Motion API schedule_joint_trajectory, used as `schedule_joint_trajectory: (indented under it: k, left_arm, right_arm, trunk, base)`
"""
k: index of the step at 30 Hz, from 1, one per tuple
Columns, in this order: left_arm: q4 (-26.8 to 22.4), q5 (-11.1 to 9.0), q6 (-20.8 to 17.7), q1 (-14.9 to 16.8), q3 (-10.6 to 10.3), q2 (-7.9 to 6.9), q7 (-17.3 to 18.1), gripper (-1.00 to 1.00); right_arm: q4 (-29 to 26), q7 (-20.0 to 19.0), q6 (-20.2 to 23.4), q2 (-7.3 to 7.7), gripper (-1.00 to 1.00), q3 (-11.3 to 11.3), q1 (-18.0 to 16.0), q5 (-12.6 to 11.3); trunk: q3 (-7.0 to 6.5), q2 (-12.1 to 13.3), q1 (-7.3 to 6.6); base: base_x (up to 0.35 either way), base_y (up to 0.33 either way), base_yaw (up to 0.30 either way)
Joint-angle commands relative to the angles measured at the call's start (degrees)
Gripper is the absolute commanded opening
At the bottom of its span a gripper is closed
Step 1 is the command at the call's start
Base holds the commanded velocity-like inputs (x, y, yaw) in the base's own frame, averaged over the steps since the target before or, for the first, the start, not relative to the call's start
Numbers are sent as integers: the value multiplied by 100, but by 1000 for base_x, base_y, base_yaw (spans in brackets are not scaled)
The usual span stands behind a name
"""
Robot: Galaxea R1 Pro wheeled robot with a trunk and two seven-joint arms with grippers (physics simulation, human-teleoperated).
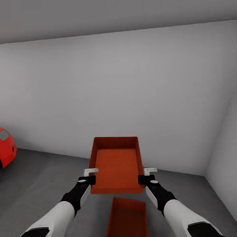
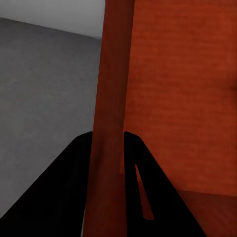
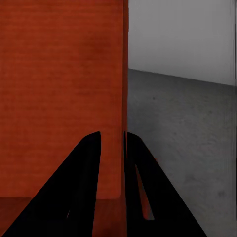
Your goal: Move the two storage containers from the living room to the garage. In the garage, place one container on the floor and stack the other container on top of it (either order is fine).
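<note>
We are in the garage, holding one red bin (image 1: 116, 164) up in the air between both arms, its open side tipped toward us. Our left gripper (image 1: 88, 176) is clamped on the bin's left wall, which runs between the two black fingers (image 2: 64, 197) in the left wrist view; our right gripper (image 1: 147, 176) is pinched on the right wall the same way. The second bin (image 1: 126, 219) sits on the dark concrete floor (image 1: 39, 177) below and a little nearer to us than the held one — so the step in hand looks like the stacking. To do it well, we should bring the held bin back until it sits squarely over the lower one, level it, and lower both arms together at the same pace. We should let go only once the bin rests settled. A red car (image 1: 6, 146) stands well off to the left, clear of the work.
</note>
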State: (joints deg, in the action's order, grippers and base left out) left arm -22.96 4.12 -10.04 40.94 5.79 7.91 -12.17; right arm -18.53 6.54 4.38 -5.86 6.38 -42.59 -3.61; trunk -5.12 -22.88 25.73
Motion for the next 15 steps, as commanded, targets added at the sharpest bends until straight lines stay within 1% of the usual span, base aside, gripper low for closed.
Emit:
schedule_joint_trajectory:
  k: [1, 10, 15]
  left_arm:
    - [-288, -193, -43, 2, 170, 9, -383, -100]
    - [-288, -193, -42, 2, 168, 9, -383, -100]
    - [-288, -193, -42, 2, 168, 9, -383, -100]
  right_arm:
    - [-2, -56, 28, -3, -100, 12, 3, -149]
    - [-2, -56, 28, -3, -100, 12, 2, -149]
    - [-2, -56, 28, -3, -100, 12, 2, -149]
  trunk:
    - [3, -4, 5]
    - [3, -4, 5]
    - [3, -4, 5]
  base:
    - [304, 188, -276]
    - [304, 185, -276]
    - [258, 93, -276]
